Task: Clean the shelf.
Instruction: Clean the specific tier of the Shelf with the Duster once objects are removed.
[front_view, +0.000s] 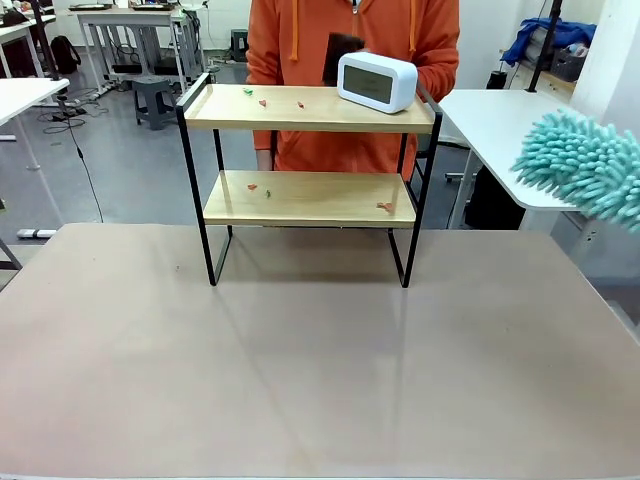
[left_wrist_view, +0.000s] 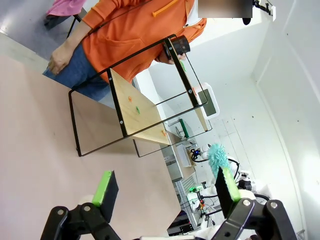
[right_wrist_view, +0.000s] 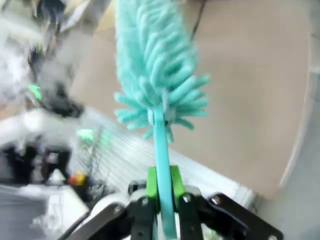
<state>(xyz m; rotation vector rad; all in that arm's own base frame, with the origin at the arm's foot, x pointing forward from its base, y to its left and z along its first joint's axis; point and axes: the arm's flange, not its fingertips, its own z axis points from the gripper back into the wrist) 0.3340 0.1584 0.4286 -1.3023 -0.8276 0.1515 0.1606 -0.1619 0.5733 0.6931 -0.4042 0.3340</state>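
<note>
Front view: the shelf (front_view: 310, 108) stands upright on the tabletop (front_view: 300, 370), at the far middle, just in front of a person (front_view: 350, 30) in an orange top.
Boards: small red and green scraps (front_view: 262, 102) lie on the top board, and a few more on the lower one. A white clock (front_view: 377, 81) sits at the top board's right end.
Shelf handling: it is probably light and stiff on its thin black legs, so a hard sideways wipe could slide or tip it. If it needs steadying, a black upright or the end rail looks a better hold than a board edge. The clock seems loose and could be swept off.
Duster (front_view: 585, 165): its fluffy teal head hangs in the air at the right edge, well apart from the shelf. The fibres look soft and should give against the wood.
Right jaws: clenched on the duster's thin handle (right_wrist_view: 161, 145) low down, with green pads (right_wrist_view: 176, 180) pressed to both sides and the head pointing away.
Left jaws: released and spread wide, with green pads (left_wrist_view: 105, 187) far apart and nothing between them. They face the shelf from a distance and touch nothing.
Progress: wiping appears not yet begun.
</note>
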